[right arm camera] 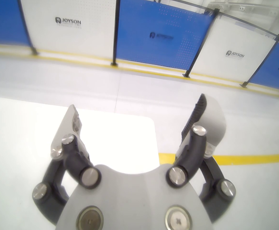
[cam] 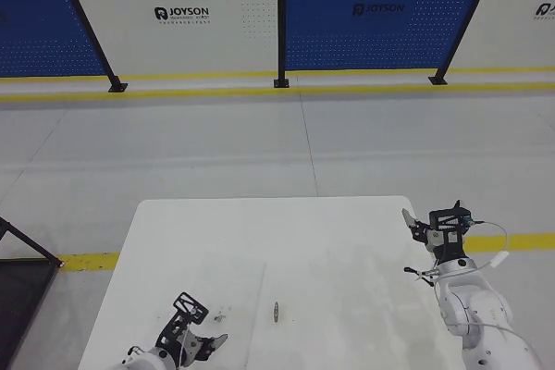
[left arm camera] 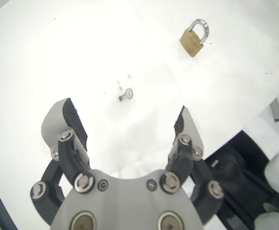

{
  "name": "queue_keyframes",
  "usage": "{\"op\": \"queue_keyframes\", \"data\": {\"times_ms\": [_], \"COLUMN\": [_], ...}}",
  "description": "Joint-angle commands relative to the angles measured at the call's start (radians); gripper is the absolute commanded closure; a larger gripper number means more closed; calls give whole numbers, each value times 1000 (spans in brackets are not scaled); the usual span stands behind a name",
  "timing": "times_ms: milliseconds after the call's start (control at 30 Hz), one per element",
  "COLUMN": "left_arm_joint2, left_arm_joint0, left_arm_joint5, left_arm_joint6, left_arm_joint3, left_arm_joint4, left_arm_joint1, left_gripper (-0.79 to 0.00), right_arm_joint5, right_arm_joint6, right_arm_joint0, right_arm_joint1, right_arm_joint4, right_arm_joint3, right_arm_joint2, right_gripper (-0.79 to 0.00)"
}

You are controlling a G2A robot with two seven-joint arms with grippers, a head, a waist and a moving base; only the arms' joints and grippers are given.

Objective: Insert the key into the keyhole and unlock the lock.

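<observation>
A small silver key lies flat on the white table, just ahead of my left gripper. That gripper is open and empty, hovering low over the table's near left part. A brass padlock with a steel shackle lies farther out, beyond the key and off to one side; it appears near the table's front centre. My right gripper is open with nothing in it, held above the table's far right corner, far from the key and lock.
A few tiny specks lie on the table beside the key. A black frame stands on the floor left of the table. Blue and white fence panels line the far side of the floor.
</observation>
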State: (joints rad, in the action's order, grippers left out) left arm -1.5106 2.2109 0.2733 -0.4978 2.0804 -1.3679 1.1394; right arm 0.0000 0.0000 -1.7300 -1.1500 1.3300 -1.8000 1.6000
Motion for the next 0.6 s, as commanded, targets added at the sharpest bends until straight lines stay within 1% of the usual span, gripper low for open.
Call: {"op": "queue_keyframes", "data": {"times_ms": [0,33,100,167,267,433,567], "left_arm_joint2": [41,51,88,110,145,189,205], "left_arm_joint0": [-44,-55,-87,-112,-137,-164,-175], "left_arm_joint5": [-31,-42,-65,-80,-105,-158,-188], "left_arm_joint6": [-12,-12,-20,-32,-49,-68,-71], "left_arm_joint3": [-31,-40,-68,-85,-106,-132,-144], "left_arm_joint4": [-18,-32,-37,-51,-76,-120,-143], "left_arm_joint1": [3,4,8,10,13,18,20], "left_gripper": [-366,-354,-357,-336,-323,-296,-268], "right_arm_joint5": [0,0,0,0,0,0,0], "right_arm_joint6": [0,0,0,0,0,0,0], "right_arm_joint0": [0,0,0,0,0,0,0], "right_arm_joint1": [0,0,0,0,0,0,0], "right_arm_joint4": [0,0,0,0,0,0,0], "right_arm_joint3": [0,0,0,0,0,0,0], "right_arm_joint2": [0,0,0,0,0,0,0], "right_gripper": [-785,-785,-785,-785,-785,-785,-785]}}
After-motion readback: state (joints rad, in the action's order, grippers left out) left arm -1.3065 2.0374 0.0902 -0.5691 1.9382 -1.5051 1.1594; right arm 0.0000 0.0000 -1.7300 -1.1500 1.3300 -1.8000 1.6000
